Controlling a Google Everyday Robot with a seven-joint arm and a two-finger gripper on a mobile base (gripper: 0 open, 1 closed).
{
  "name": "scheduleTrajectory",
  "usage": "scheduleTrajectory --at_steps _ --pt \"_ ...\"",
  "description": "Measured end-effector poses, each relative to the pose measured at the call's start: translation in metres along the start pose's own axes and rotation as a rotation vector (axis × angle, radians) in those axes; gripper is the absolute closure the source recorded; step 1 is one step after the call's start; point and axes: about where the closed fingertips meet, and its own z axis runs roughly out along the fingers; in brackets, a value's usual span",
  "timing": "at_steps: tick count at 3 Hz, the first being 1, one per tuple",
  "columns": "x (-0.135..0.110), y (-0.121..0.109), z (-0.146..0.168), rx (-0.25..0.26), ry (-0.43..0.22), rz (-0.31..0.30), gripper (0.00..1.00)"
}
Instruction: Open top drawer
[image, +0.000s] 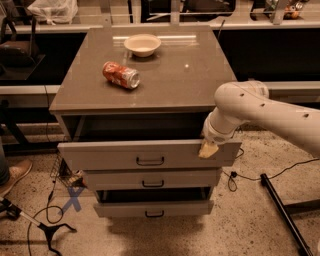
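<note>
The top drawer (110, 156) is the widest grey drawer, pulled out from under the cabinet top, with a small dark bar handle (150, 161) at its middle. My gripper (208, 149) hangs from the white arm (270, 112) that comes in from the right. It sits at the right end of the drawer front's top edge, well to the right of the handle. Two narrower grey drawers lie below: the middle one (150, 178) and the bottom one (152, 208), which also stands a little out.
On the cabinet top (165, 75) lie a red soda can (120, 74) on its side and a white bowl (142, 44). Cables and a tripod leg (45, 227) lie on the floor at left. A dark stand (280, 205) is at right. A shoe (15, 175) shows at far left.
</note>
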Motion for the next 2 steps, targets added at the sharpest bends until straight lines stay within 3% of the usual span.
scheduleTrajectory --at_steps 1,2 --pt "0.000 0.000 0.000 0.000 0.000 0.000 1.00" --pt "0.007 0.021 0.002 -0.022 0.015 0.008 1.00"
